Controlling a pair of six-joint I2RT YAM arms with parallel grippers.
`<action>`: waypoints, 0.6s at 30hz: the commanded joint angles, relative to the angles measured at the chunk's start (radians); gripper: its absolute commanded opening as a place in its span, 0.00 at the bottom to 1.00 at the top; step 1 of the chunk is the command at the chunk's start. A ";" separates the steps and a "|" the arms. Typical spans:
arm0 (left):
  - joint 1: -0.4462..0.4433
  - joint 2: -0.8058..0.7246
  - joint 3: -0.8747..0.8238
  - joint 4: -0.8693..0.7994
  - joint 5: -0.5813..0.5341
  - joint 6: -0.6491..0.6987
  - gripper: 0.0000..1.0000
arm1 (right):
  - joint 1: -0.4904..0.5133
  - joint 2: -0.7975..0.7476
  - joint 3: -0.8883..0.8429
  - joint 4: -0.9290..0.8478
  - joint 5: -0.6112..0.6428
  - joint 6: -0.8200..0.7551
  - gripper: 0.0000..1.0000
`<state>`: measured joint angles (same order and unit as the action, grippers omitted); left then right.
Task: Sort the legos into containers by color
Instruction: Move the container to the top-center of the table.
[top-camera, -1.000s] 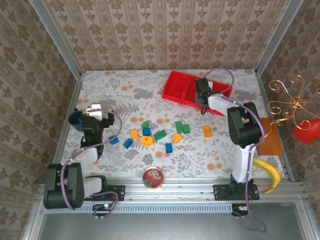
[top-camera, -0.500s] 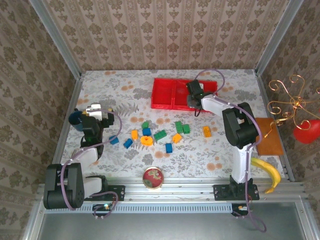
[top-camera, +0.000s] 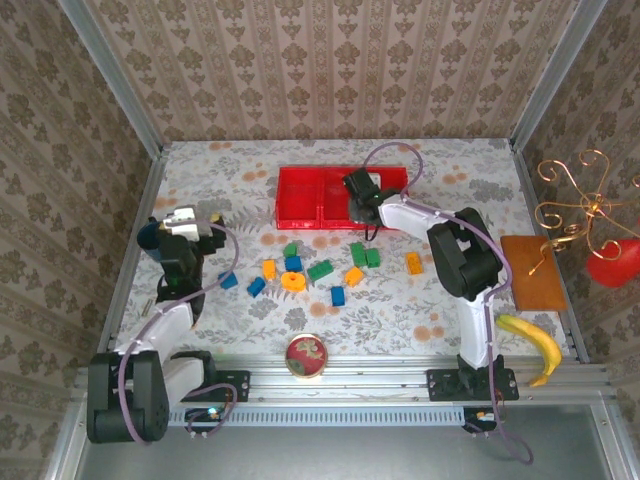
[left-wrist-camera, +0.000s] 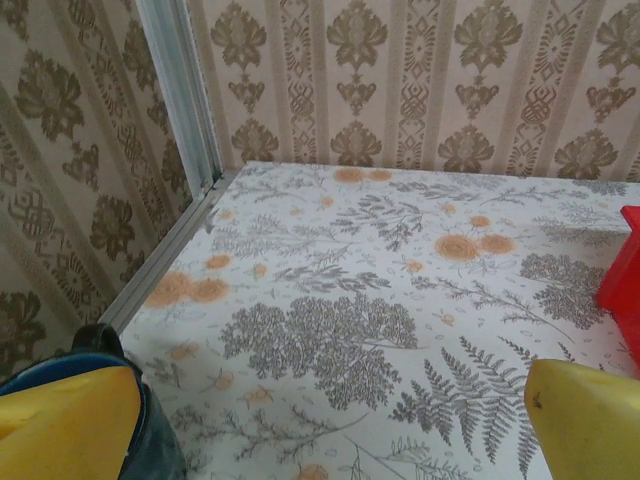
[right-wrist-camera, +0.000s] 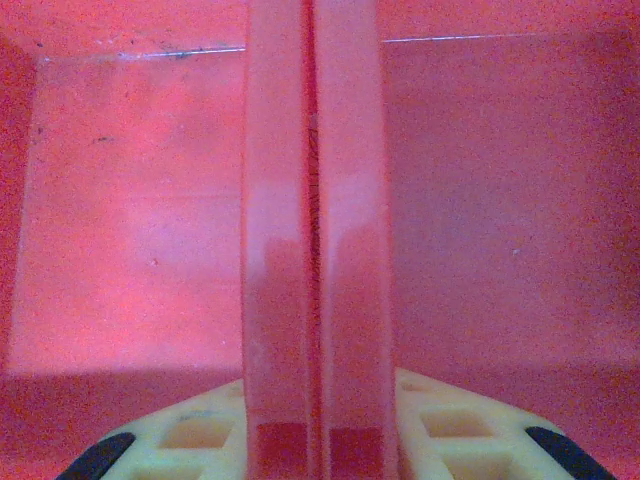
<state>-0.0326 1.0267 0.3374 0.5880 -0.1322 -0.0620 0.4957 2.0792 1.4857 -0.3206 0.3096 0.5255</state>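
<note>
The red tray (top-camera: 300, 192) has slid leftward, the right gripper (top-camera: 360, 190) clamped on its divider wall (right-wrist-camera: 313, 250), with bare compartments either side of the jaws, the legos (top-camera: 293, 282) unsorted nearby, and the left gripper (top-camera: 188, 222) wide and empty.

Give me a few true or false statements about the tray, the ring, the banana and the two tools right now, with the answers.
1. The right tool is clamped on the tray. True: the right wrist view shows the tray's divider pinched between the jaws.
2. The left tool is shut. False: its fingers stand wide apart with nothing between them.
3. The ring lies inside the tray. False: it lies on the table among the blocks.
4. The banana lies at the table's near right corner. True.
</note>
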 joint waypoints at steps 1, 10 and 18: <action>-0.006 -0.062 0.056 -0.181 -0.023 -0.099 1.00 | 0.017 0.036 0.033 -0.050 -0.002 0.059 0.30; -0.001 -0.183 0.100 -0.390 0.039 -0.211 1.00 | 0.027 0.031 0.067 -0.088 0.027 0.051 0.43; 0.003 -0.249 0.161 -0.668 -0.024 -0.366 1.00 | 0.027 -0.023 0.068 -0.115 0.051 0.015 0.68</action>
<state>-0.0319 0.7956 0.4541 0.0677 -0.1432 -0.3470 0.5179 2.1048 1.5307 -0.3866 0.3279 0.5468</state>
